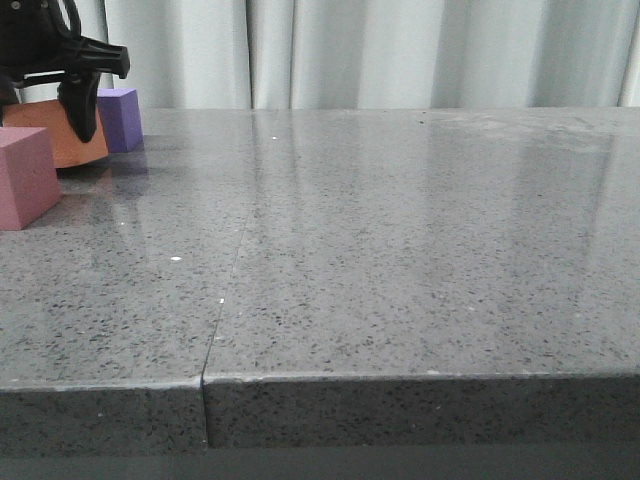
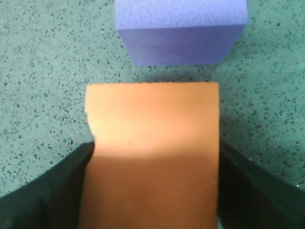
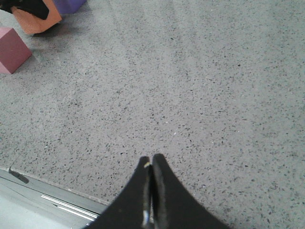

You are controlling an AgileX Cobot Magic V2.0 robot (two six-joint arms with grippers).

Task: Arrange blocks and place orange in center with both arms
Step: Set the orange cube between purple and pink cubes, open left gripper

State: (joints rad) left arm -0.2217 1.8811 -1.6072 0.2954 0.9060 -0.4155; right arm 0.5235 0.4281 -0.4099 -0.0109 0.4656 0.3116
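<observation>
My left gripper is at the far left of the table, opening around the orange cube. In the left wrist view its black fingers are at both sides of the orange cube. The purple cube sits just beyond the orange one, a small gap apart. The pink-red cube stands nearer me, at the left edge of the front view. My right gripper is shut and empty above bare table near the front edge. It sees the pink-red, orange and purple cubes far off.
The grey speckled table has a seam running front to back left of centre, and a front edge. A pale curtain hangs behind the table. A metal rail lies below the table edge.
</observation>
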